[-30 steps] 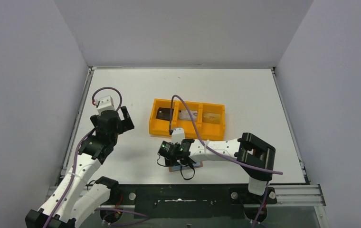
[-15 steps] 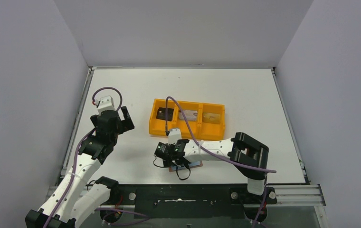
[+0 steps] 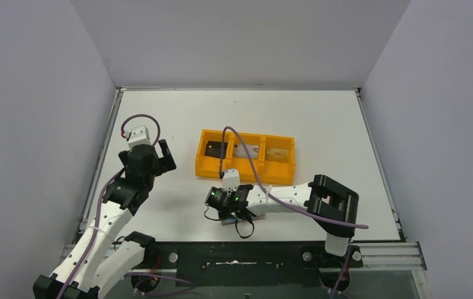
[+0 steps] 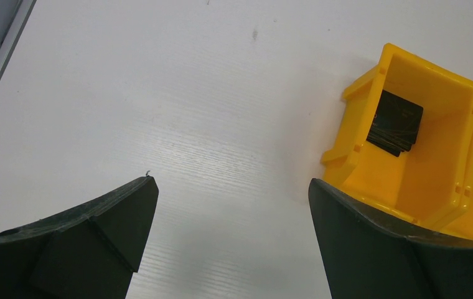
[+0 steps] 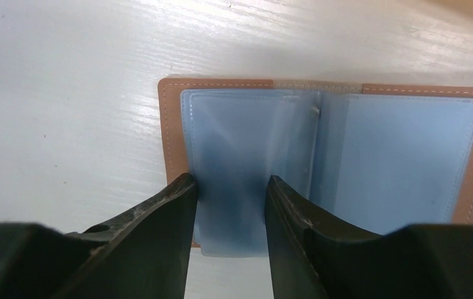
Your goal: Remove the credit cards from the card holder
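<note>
The card holder [image 5: 402, 156] lies open on the table, brown leather rim around two grey-blue panels. My right gripper [image 5: 231, 187] is low over its left panel, jaws a narrow gap apart, the fingertips touching or just above the panel. In the top view the gripper [image 3: 226, 207] hides most of the holder. A black card [image 4: 396, 121] lies in the orange tray's left compartment, a silvery card [image 3: 246, 151] in the middle one, a gold-tan card [image 3: 277, 154] in the right one. My left gripper [image 4: 231, 187] is open and empty over bare table left of the tray.
The orange three-compartment tray [image 3: 244, 169] stands mid-table just behind the right gripper. The right arm's purple cable loops over the tray. The left gripper also shows in the top view [image 3: 158, 156], near the table's left edge.
The right gripper shifted slightly left over the card holder, then back right. The left arm has not moved.
</note>
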`<action>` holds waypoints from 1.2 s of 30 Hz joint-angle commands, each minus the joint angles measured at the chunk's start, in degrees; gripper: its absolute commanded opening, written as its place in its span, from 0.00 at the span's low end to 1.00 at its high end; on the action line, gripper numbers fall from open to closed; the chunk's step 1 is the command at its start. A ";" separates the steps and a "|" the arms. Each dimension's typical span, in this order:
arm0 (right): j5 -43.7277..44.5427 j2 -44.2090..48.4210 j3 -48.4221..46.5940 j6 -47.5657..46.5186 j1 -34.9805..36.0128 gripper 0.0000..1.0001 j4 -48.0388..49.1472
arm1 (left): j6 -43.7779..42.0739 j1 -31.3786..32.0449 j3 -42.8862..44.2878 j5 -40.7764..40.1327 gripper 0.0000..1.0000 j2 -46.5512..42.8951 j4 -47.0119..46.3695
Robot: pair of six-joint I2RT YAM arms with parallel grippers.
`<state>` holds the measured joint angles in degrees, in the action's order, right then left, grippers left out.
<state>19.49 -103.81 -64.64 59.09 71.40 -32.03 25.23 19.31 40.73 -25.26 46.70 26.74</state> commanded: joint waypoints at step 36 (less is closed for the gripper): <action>2.24 -4.71 -5.94 -1.15 -1.68 0.70 -8.44 | -0.89 -1.01 0.18 1.21 0.94 -0.47 -3.54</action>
<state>17.12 -105.23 -67.05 57.28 68.16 -31.73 25.17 18.85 40.73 -24.75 46.83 26.72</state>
